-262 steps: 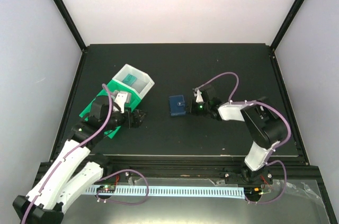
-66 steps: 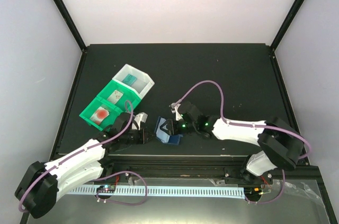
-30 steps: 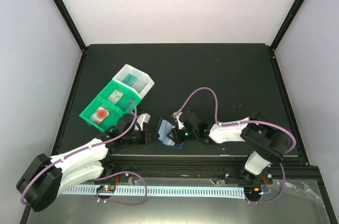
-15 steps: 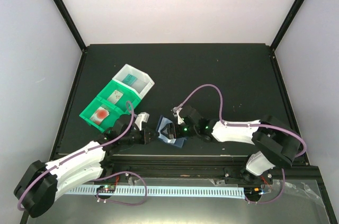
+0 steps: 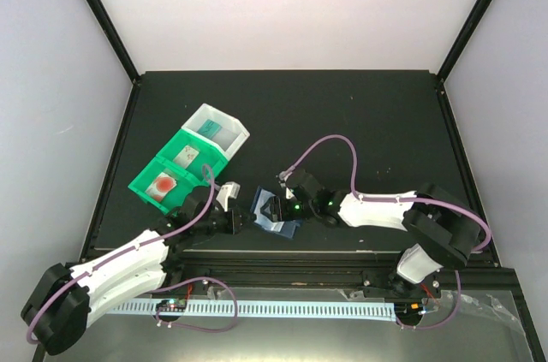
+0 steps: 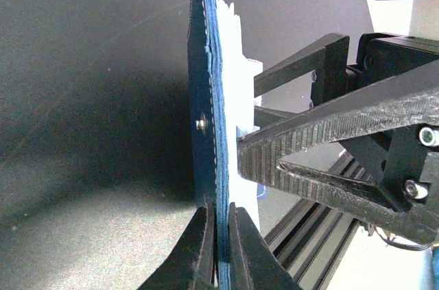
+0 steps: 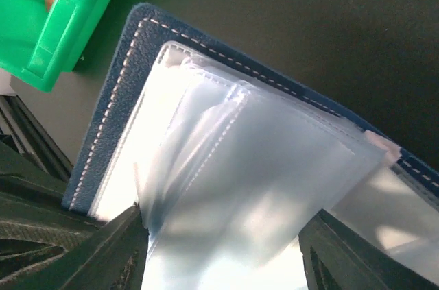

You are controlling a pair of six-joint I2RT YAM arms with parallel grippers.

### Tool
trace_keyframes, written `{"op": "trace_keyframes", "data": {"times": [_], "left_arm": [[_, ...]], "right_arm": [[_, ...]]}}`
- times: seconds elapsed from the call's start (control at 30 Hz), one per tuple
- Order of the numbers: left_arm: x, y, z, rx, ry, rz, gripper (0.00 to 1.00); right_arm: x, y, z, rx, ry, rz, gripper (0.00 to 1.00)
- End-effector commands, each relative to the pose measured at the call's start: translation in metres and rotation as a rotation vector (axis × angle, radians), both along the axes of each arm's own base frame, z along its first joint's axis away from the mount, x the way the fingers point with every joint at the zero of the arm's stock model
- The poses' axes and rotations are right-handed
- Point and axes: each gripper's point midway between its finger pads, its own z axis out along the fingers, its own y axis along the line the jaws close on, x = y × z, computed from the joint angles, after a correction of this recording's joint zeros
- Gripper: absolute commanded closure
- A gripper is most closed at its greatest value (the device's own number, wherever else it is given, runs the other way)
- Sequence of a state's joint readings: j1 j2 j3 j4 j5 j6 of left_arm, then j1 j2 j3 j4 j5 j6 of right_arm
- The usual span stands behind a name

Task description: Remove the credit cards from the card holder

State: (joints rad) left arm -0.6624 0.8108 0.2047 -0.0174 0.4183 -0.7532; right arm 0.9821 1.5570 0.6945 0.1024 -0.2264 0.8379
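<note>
Near edge of table, between my two arms: card holder, opened and stood on its edge. Green bins + white bin sit back-left, well apart from the work; not touched.

Holder: navy cover outward, pale pocketed inside turned toward R arm. Judged reason: this gives R a straight approach to the pocket mouths.

L pincer: closed hard on the cover's edge, blue material pinched between both fingers. Judged role = vice; it keeps the cover upright and stops it folding shut or sliding while R works.

R pincer: fingers apart, one on each side of the fanned clear pockets; nothing clamped as far as I can see. L wrist view shows one R finger lying against the pale inner side. Judged reason: spreading the leaves to find a card edge before pinching.

Credit cards: can't make any out. Pockets read pale w/ glare, no red-orange visible. Judge none out yet; nothing card-like lies on the table by the holder.

Snap stud: on the outer face, away from R, so not in the way.
</note>
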Motion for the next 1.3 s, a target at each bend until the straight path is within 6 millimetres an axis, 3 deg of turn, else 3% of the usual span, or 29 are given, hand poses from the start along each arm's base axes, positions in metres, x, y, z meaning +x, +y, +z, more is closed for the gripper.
{"op": "trace_keyframes", "data": {"times": [0.0,0.47,0.6,0.7,0.77,0.97,1.13,1.27], "left_arm": [[0.003,-0.002,0.01,-0.017,-0.053,-0.01,0.98],[0.004,-0.001,0.007,-0.007,-0.036,0.007,0.98],[0.004,0.0,0.004,0.0,-0.028,0.016,0.99],[0.004,-0.001,0.004,0.001,-0.023,0.012,0.99],[0.005,-0.002,0.005,0.0,-0.025,0.01,0.98],[0.005,-0.002,0.004,0.003,-0.023,0.007,0.98],[0.004,-0.003,0.003,0.005,-0.017,0.003,0.98],[0.005,-0.003,0.005,0.004,-0.021,0.003,0.98]], "right_arm": [[0.005,-0.011,-0.011,-0.07,-0.02,-0.031,0.41],[0.007,-0.042,-0.026,-0.197,-0.069,-0.074,0.55],[0.011,-0.058,-0.023,-0.257,-0.097,-0.115,0.55],[0.012,-0.063,-0.009,-0.265,-0.11,-0.129,0.55],[0.011,-0.059,0.006,-0.223,-0.117,-0.123,0.55],[-0.002,-0.023,0.046,0.039,-0.097,-0.046,0.54],[0.004,-0.009,0.055,0.083,-0.084,-0.052,0.43],[0.008,0.001,0.048,0.081,-0.043,-0.067,0.38]]}}
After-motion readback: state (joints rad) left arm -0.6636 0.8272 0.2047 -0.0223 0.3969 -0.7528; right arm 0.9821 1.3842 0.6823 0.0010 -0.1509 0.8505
